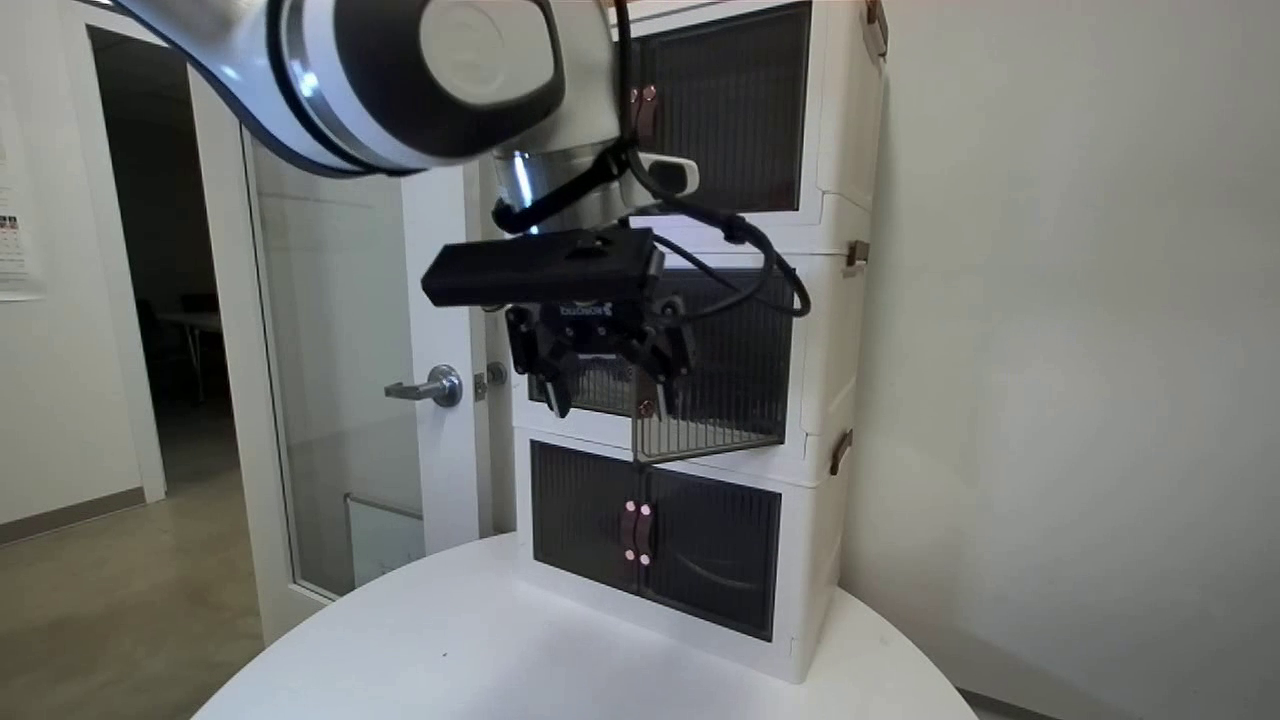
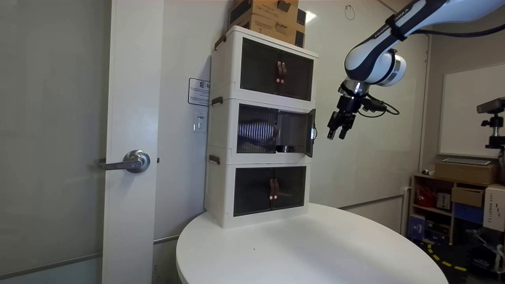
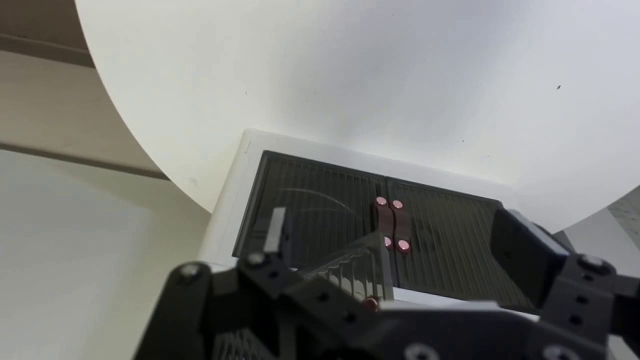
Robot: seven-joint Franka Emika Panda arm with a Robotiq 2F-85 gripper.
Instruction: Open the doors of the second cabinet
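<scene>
The second cabinet [image 2: 219, 128] is set mid-stack, the open door [image 2: 311, 132] swung outward and the closed door [image 2: 256, 130] bearing its handle [image 2: 275, 130] at the inner edge. The gripper [image 1: 612, 408] is held apart from both, fingers [image 1: 558, 397] spread wide and empty. Through a misaligned approach or wide sweep, the handle may be missed or the open door knocked shut.

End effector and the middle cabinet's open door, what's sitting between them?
Nothing: in an exterior view, the stretch between the end effector and the open door is bare.
</scene>
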